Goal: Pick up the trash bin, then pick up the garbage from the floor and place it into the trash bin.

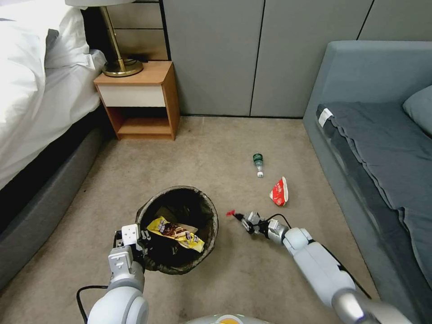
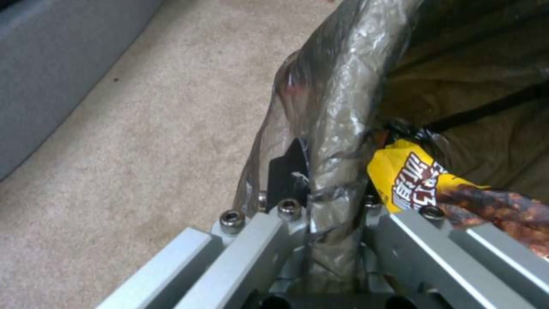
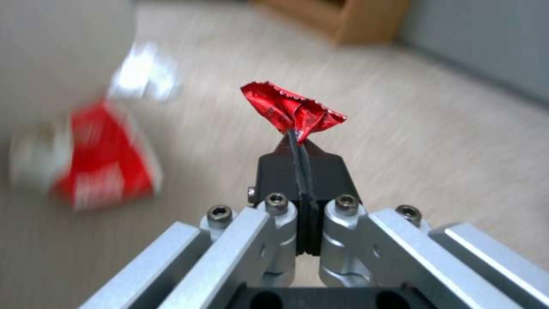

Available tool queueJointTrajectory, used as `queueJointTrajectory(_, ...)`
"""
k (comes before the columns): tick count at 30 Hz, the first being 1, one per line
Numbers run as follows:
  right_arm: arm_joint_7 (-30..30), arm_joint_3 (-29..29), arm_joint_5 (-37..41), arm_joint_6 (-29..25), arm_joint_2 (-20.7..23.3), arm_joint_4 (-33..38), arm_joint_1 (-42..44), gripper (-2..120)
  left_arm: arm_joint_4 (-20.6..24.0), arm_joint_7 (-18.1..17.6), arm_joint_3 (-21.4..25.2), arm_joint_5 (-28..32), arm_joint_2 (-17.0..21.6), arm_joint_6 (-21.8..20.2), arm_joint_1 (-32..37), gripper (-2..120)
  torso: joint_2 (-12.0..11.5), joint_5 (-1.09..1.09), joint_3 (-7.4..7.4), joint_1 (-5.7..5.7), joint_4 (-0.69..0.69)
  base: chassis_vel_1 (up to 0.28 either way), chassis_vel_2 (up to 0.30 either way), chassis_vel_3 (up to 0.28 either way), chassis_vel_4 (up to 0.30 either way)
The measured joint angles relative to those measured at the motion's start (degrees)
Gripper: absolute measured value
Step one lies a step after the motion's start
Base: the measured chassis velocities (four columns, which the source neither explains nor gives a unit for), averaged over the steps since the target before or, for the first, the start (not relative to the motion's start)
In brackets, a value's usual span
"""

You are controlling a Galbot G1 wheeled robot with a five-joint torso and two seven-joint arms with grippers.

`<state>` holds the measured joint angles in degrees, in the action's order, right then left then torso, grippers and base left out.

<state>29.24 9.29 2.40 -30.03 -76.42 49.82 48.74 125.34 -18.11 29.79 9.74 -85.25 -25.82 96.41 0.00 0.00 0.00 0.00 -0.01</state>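
Note:
The trash bin (image 1: 210, 215), round and lined with a dark bag, stands at lower centre in the head view. My left gripper (image 1: 135, 239) is shut on its left rim. The left wrist view shows the bag-covered rim (image 2: 337, 107) pinched between the jaws of that gripper (image 2: 329, 189). A yellow snack wrapper (image 1: 177, 231) (image 2: 411, 176) lies inside. Just right of the bin, my right gripper (image 1: 240, 218) (image 3: 297, 141) is shut on a small crumpled red wrapper (image 1: 231, 212) (image 3: 291, 111). On the carpet beyond it lie a red-and-white wrapper (image 1: 280, 191) (image 3: 103, 159) and a white-capped bottle (image 1: 258, 164) with a green label.
A bed (image 1: 36, 90) with white bedding runs along the left. A wooden nightstand (image 1: 139, 96) with a brass lamp (image 1: 119, 63) stands at the back left. A grey-blue sofa (image 1: 378, 135) fills the right side. Open carpet lies between them.

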Motion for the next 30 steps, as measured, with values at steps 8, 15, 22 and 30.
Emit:
queueJointTrajectory(8,-5.9,1.8,8.4,-3.5,1.7,21.3,6.6,0,-0.1,0.0,-0.3,0.1,0.4,-0.2,0.2,0,0.0,0.00,0.00,0.00,0.03,0.000,0.000,0.000,0.000)
queueJointTrajectory(15,-7.0,0.3,12.0,-1.5,4.0,37.3,10.5,0,-0.2,0.0,-0.6,0.2,0.6,-0.2,0.3,0,0.0,0.00,0.00,0.00,0.02,0.000,0.000,0.000,0.000)
queueJointTrajectory(22,-6.9,-2.1,12.4,0.3,5.8,47.1,13.8,0,-0.4,0.0,-0.9,0.1,0.7,-0.3,0.2,0,0.0,0.00,-0.01,0.00,0.02,0.000,0.000,0.000,0.000)
queueJointTrajectory(30,-5.9,-11.1,5.2,-0.5,6.7,49.5,22.4,0,-0.4,0.0,-2.3,-0.6,0.8,-0.5,0.1,0,0.0,0.02,-0.01,-0.01,0.01,0.000,0.000,0.000,0.000)
